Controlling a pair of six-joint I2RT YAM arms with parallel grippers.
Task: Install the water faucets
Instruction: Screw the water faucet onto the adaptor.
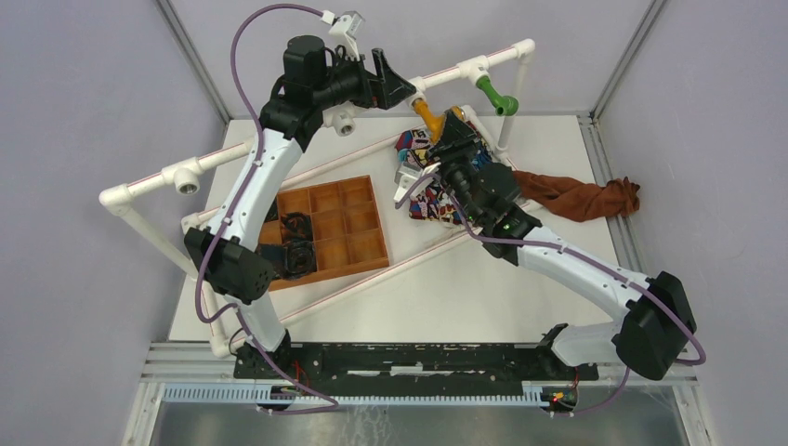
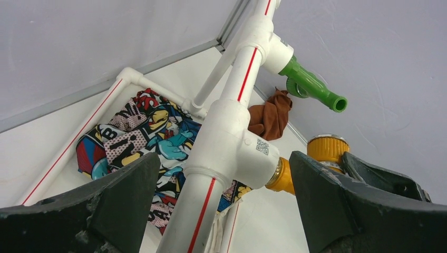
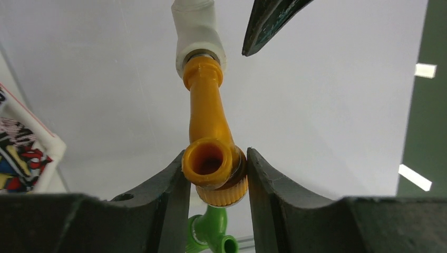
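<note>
While the right gripper [image 3: 216,155] squeezed its two fingers on the orange faucet [image 3: 208,110], that faucet stuck out of a white pipe frame [image 1: 279,139] at the back of the white table [image 1: 483,279]. The green faucet [image 1: 497,96] sat in the same pipe, just beside it. The left gripper [image 2: 222,158] was wide open around the pipe and held nothing. Grey walls [image 1: 84,93] stood all around. A comic cloth [image 1: 432,200], a brown cloth [image 1: 576,197] and an orange tray [image 1: 334,228] lay on the table.
</note>
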